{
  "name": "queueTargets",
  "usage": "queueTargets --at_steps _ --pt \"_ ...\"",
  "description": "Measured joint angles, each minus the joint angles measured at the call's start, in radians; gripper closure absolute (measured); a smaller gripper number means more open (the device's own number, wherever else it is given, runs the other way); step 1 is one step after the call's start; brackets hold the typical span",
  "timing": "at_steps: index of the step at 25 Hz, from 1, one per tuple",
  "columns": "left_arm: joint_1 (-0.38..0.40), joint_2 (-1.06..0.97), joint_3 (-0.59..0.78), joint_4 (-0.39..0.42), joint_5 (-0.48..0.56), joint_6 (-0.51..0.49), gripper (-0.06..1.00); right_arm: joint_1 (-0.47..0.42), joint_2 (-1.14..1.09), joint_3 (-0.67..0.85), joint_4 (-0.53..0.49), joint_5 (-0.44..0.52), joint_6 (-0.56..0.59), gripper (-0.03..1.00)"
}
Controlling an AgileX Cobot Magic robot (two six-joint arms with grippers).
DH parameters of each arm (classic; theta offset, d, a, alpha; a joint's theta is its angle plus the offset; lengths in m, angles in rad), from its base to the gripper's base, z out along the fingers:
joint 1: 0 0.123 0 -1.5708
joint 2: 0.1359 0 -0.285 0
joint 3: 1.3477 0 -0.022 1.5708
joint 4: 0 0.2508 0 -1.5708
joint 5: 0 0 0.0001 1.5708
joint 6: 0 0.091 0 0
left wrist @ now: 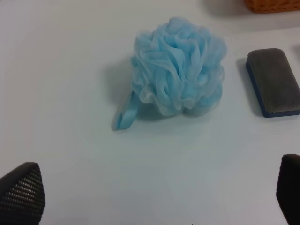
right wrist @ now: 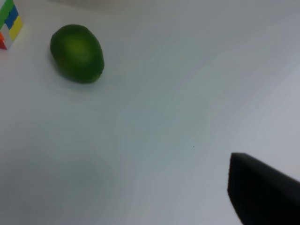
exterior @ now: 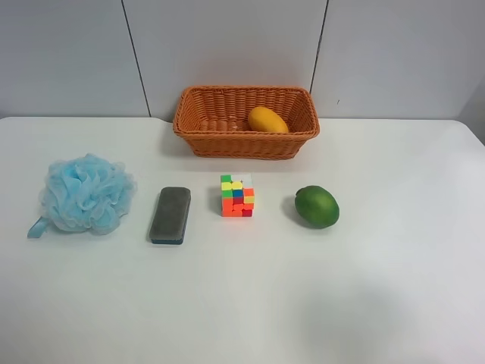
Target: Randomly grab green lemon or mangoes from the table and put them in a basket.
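The green lemon (exterior: 317,205) lies on the white table (exterior: 379,288), right of centre; it also shows in the right wrist view (right wrist: 77,53). The mango (exterior: 267,120) lies inside the wicker basket (exterior: 204,121) at the back. Neither arm shows in the exterior high view. Of my right gripper only one dark fingertip (right wrist: 262,192) shows, off to one side, well short of the lemon and holding nothing. My left gripper (left wrist: 154,194) is open and empty, its fingertips (left wrist: 21,190) wide apart above bare table, short of the blue bath pouf.
A light blue bath pouf (exterior: 86,193) sits at the exterior high view's left, also in the left wrist view (left wrist: 178,72). A grey-and-blue eraser (exterior: 170,214) and a colourful puzzle cube (exterior: 237,196) lie between it and the lemon.
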Motion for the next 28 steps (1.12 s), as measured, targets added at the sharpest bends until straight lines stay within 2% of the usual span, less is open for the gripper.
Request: queueTargets --at_steps 6,13,16,28 --pt "0.000 0.000 0.000 0.000 0.000 0.000 -0.05 -0.021 -0.009 0.000 0.000 0.000 0.001 -0.02" --pt "0.000 0.000 0.000 0.000 0.000 0.000 -0.05 -0.228 -0.076 0.001 0.000 0.000 0.005 -0.02" --pt "0.000 0.000 0.000 0.000 0.000 0.000 -0.05 -0.281 -0.107 0.001 0.000 -0.001 0.007 -0.02" --pt "0.000 0.000 0.000 0.000 0.000 0.000 -0.05 -0.293 -0.107 0.001 0.000 -0.001 0.015 -0.02"
